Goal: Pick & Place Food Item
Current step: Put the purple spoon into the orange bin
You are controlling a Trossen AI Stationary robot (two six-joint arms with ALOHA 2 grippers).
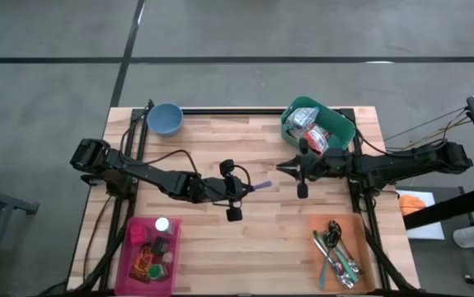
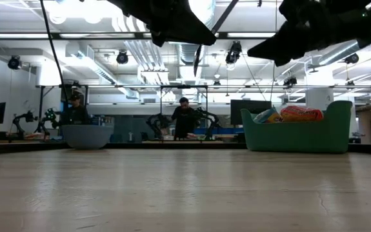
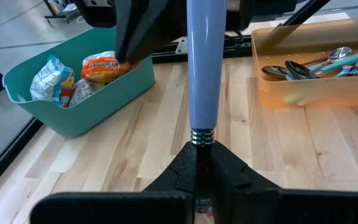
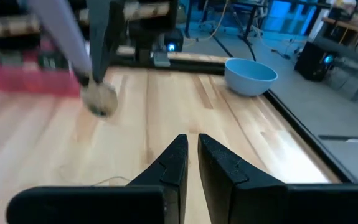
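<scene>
The left end effector (image 1: 249, 188) pinches a utensil handle (image 3: 202, 62) near the green bin (image 1: 341, 124); keep it level. The right end effector (image 1: 284, 167) is pressed together, empty.

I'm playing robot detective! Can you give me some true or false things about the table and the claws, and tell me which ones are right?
1. The left claw is shut on a utensil with a lavender handle. True.
2. The blue bowl holds snack packets. False: the packets are in the green bin.
3. The spoons lie in the orange tray. True.
4. The right claw grips a spoon. False: it is shut on nothing.
</scene>
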